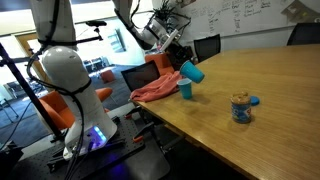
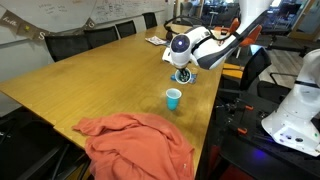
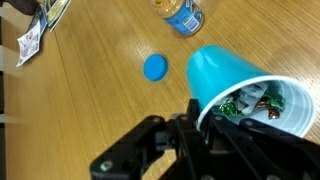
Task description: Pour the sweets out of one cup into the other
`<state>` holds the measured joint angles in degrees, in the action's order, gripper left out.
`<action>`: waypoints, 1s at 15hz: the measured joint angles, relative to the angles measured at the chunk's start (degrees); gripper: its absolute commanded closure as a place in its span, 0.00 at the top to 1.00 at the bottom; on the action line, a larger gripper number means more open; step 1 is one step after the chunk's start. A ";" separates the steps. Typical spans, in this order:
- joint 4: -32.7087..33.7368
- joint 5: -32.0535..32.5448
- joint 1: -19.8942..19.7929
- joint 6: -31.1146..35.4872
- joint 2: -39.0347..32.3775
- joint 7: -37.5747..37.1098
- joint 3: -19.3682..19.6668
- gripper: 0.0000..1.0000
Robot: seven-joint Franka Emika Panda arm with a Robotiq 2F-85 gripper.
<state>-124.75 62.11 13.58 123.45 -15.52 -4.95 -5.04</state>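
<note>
At the left edge of the bench (image 1: pixel 270 140), nearest the robot's base, lies a bunched salmon cloth (image 1: pixel 152 90). Just right of it is the standing cup (image 1: pixel 185 91), blue, upright and mouth up. It also shows in an exterior view (image 2: pixel 173 98), nearer the camera than the arm.

Above it and slightly to the right hangs the held cup (image 1: pixel 192 72), the same blue and clear of the bench. The fingers (image 3: pixel 192 112) are closed on its wall near the rim.

In the wrist view this cup is tipped far over. Its long axis runs from the base at upper left to the open mouth at lower right. The sweets (image 3: pixel 250 100) sit heaped deeper in the cup, toward its base, and none can be seen on the wood.

The standing cup is outside the wrist view, so only the exterior views show how the two cups line up. In those views the held cup looks close above the standing one, offset a little to the right. Whether its lip is over the opening is too small to tell.

The pour seems to depend on that offset. If the mouth faces away from the standing cup, more tilt would drop sweets onto the bench.

Farther right, well apart from both cups, a small clear jar (image 1: pixel 240 108) stands with its blue lid (image 1: pixel 254 100) lying just beside it.
</note>
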 measured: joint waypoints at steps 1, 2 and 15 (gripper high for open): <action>-0.01 1.24 0.14 -1.51 -0.29 -0.11 -0.57 0.01; 0.00 2.50 0.36 -2.86 -0.67 -0.47 -0.98 0.01; 6.78 13.53 3.77 -17.08 -11.61 -9.01 -4.46 0.01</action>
<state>-117.97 75.64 17.35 106.37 -27.14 -13.96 -9.51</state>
